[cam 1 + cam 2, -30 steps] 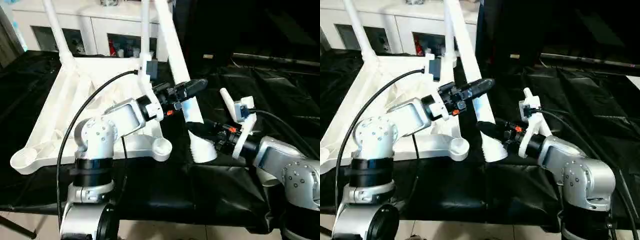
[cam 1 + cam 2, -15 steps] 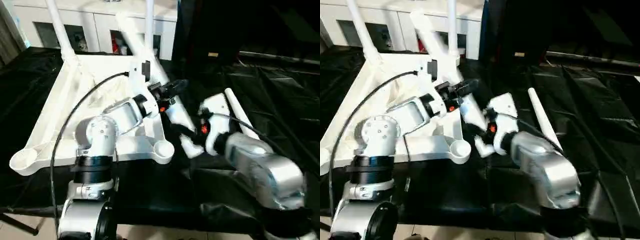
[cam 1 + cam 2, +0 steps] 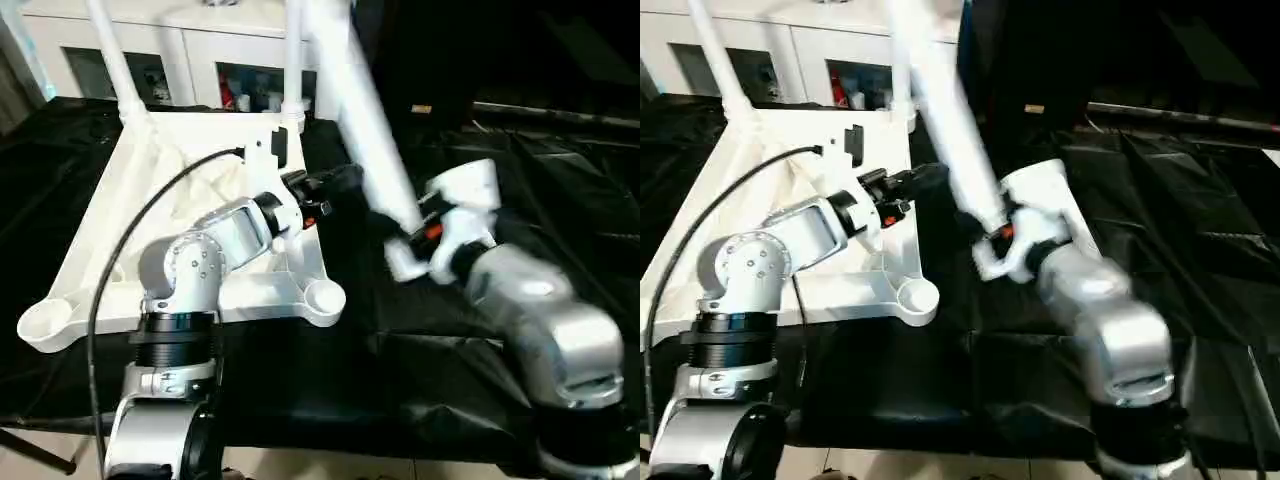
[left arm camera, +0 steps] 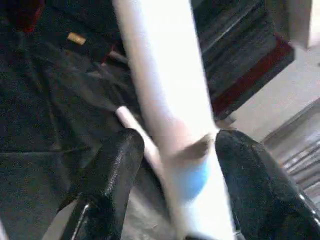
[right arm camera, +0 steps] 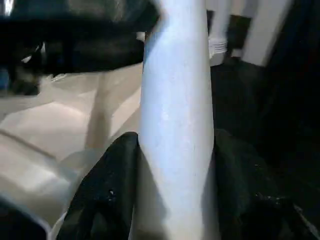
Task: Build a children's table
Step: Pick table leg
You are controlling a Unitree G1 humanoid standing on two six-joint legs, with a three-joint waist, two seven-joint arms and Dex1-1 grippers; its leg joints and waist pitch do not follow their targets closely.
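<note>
Now the right gripper carries a loose leg beside the upturned table top.
Head views: the white plastic rectangular table top [image 3: 120, 240] lies upside down on the black cloth, with two tapered white tube legs [image 3: 112, 60] standing at its far corners; the long white tapered leg [image 3: 365, 130] is tilted just beside its near right socket [image 3: 322, 297]. Left wrist view: the left gripper [image 4: 175, 165] stands open around this leg, pads apart from it. Right wrist view: the right gripper [image 5: 172, 165] is closed on it. I judge the leg may swing, pivot in the grip and miss the socket.
</note>
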